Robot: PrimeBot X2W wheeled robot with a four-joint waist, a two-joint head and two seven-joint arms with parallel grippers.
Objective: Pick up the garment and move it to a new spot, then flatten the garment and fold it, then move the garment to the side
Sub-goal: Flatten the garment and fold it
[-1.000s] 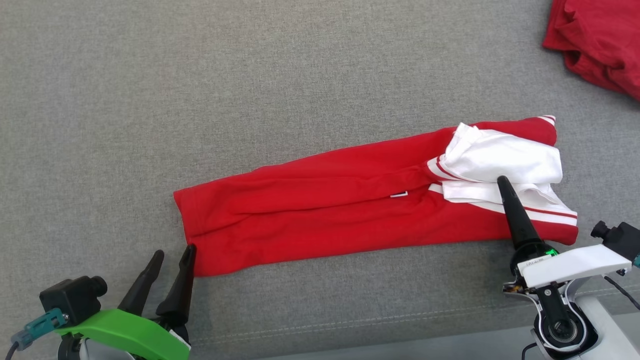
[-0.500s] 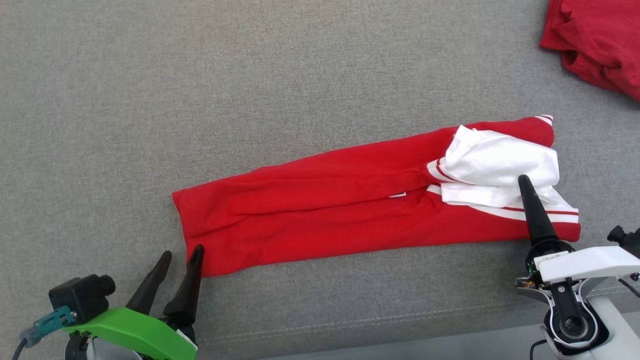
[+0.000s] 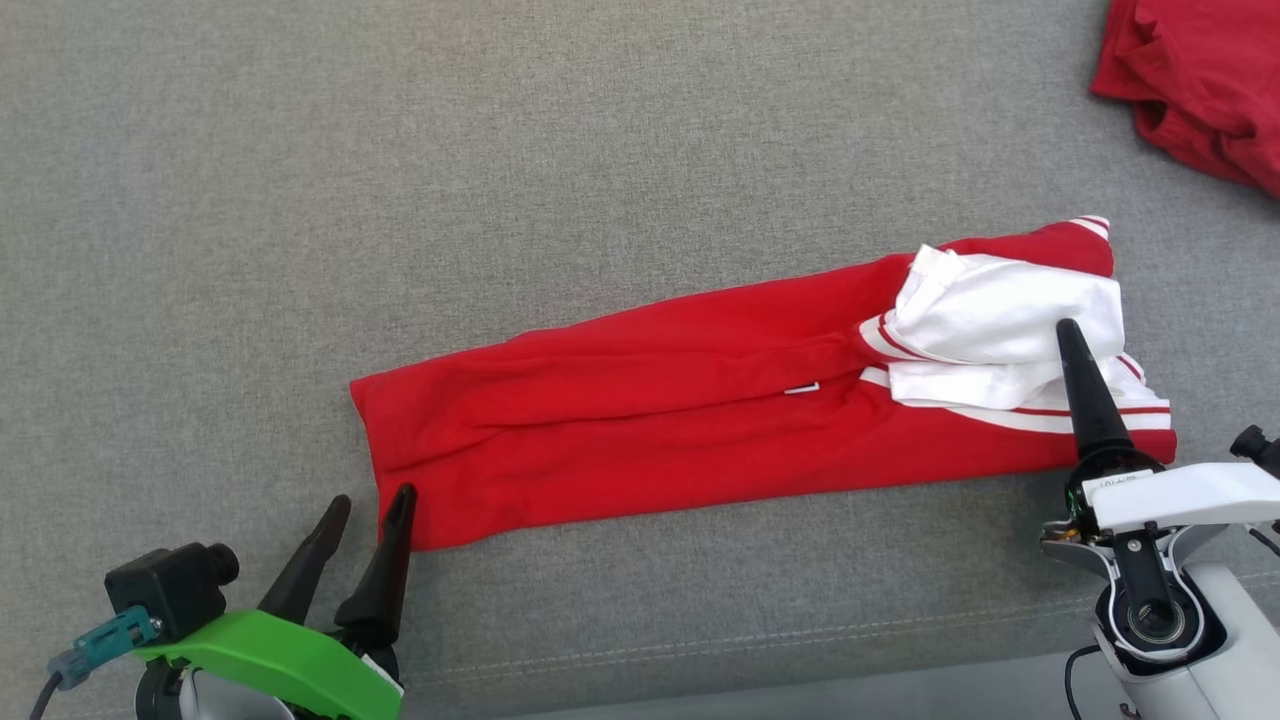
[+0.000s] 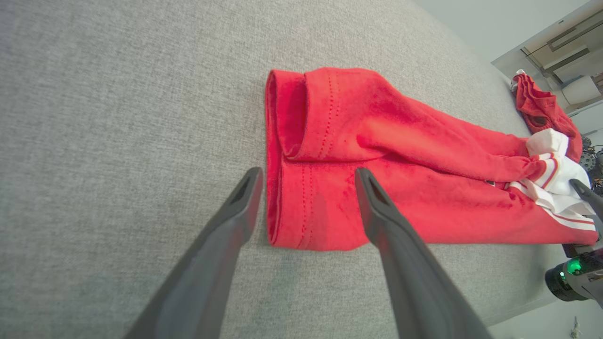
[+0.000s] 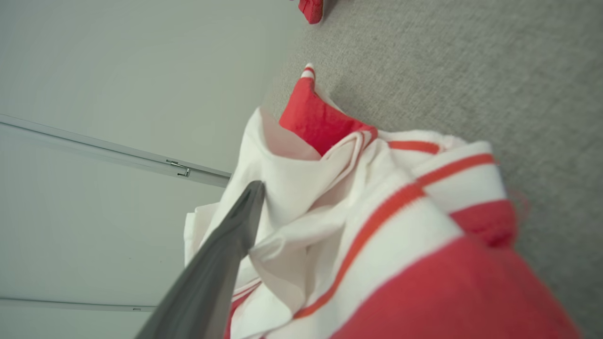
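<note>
**Mia:** Where is the garment [image 3: 700, 420]?

**Tom:** In the middle of the grey bench [image 3: 400, 150]. It is a long red strip going left to right, with its white collar [image 3: 1000, 320] at the right end. (Another red cloth [image 3: 1200, 80] sits in the far right corner, well apart.)

**Mia:** What step is this?

**Tom:** Folding, I think. It looks flat and already folded long-ways, so a fold end to end seems next.

**Mia:** What are the fingers doing?

**Tom:** The left gripper [image 3: 372, 497] is at the near left corner. Its fingers are spread wide with nothing in them. One is over the red hem and one is just beside it, over the bench.

**Mia:** And the right?

**Tom:** The right gripper [image 3: 1078, 370] is at the right end. One finger lies over the collar and the other is hidden by cloth. They seem spread wide, not pinching anything.

**Mia:** So what next?

**Tom:** Both should close on their corners and catch all the layers. Then they should lift together so the strip does not twist.
</note>
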